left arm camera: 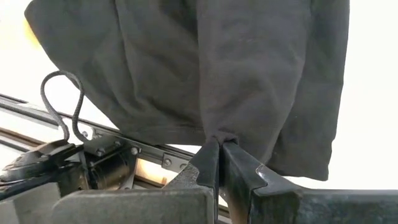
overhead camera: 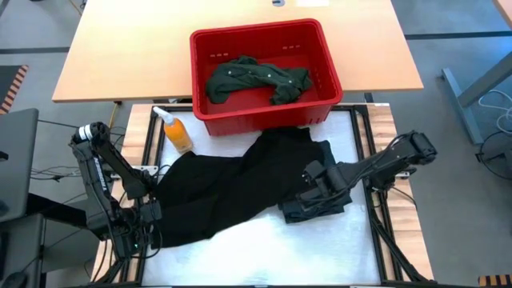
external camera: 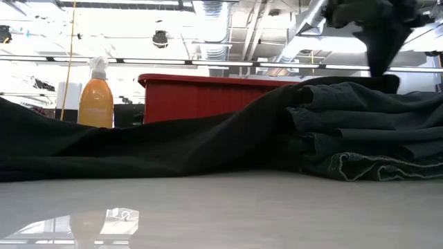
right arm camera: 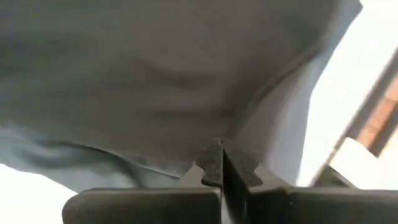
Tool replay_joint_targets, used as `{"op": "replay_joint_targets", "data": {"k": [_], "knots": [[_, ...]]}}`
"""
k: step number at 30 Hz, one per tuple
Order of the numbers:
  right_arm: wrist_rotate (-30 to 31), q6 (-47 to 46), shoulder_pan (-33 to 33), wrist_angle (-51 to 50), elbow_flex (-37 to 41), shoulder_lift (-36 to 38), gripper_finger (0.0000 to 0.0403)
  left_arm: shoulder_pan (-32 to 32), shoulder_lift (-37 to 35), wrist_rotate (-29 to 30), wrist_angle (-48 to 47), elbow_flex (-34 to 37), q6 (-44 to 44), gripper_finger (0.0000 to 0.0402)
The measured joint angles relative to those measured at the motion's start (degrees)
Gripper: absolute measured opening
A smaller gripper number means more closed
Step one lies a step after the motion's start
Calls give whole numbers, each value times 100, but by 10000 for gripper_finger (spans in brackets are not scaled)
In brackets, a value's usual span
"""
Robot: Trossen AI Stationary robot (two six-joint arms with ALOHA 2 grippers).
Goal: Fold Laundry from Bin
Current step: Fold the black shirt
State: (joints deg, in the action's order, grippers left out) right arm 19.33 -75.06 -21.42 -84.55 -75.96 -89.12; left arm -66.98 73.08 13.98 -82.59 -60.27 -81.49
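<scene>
Left gripper [left arm camera: 219, 146], in front of the bin [overhead camera: 264, 112], pinches the black garment's [overhead camera: 216, 192] hem. Right gripper [right arm camera: 221, 152] is closed, apparently on dark cloth, above the folded jeans [external camera: 374, 149].

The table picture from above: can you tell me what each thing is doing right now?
Red bin: upright, holding the crumpled green shirt.
Black garment: spread out, rumpled, pinched at both ends.
Jeans: folded in a stack.
Orange bottle: standing upright beside the bin.
Left gripper: fingers shut on the black garment's edge.
Right gripper: fingers shut on the black garment.
</scene>
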Motion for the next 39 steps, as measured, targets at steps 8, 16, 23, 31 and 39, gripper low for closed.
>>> {"op": "replay_joint_targets", "data": {"k": [8, 16, 23, 31, 39], "knots": [[-100, -473, -126, -536, 550, 313, 17, -8, 0, -2, 132, 0, 2, 0], [754, -1229, -362, -375, 357, 1081, 19, -59, -2, 31, 121, 0, 238, 0], [988, -350, -773, 1889, 249, 917, 18, -61, -2, 201, 133, 0, 124, 0], [502, -766, -1182, 1677, 256, 152, 18, -59, -2, 188, 149, 0, 227, 0], [736, -1196, -1041, 527, 256, -33, 19, -59, -2, 170, 180, 0, 200, 0]]}}
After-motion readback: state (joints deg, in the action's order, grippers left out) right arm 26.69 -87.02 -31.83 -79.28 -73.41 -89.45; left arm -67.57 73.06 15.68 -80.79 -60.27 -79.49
